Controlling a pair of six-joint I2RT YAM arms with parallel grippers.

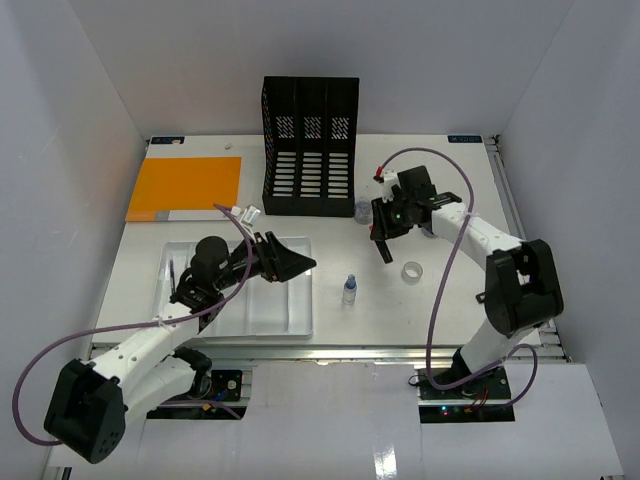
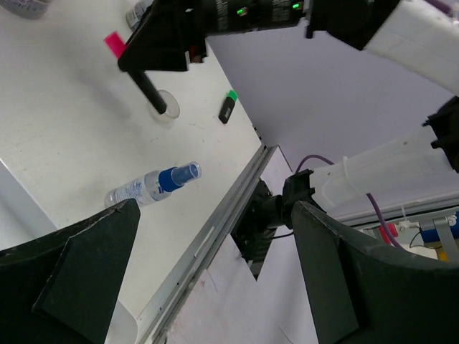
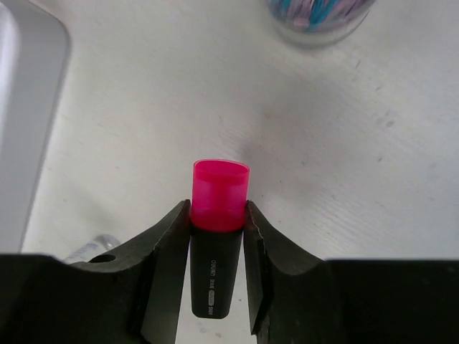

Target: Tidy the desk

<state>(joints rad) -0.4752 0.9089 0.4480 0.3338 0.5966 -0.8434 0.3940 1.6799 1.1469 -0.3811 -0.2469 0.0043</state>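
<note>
One table point(image 1: 400, 320) carries the lot.

- One black file rack point(image 1: 310, 140) with three slots, at the far edge.
- One orange folder point(image 1: 185, 188), in the far-left corner.
- One white tray point(image 1: 285, 310), by the near edge. It has several compartments, but their number cannot be told.
- One spray bottle point(image 1: 349, 289) with a blue cap, near the middle of the table.
- One roll of clear tape point(image 1: 412, 271), beside the bottle toward the right edge.
- One pink highlighter point(image 3: 219, 208).
- One clear cup point(image 3: 319, 21) of coloured items too blurred to count.
- One small black stick point(image 2: 228, 106) with a green end.
</note>
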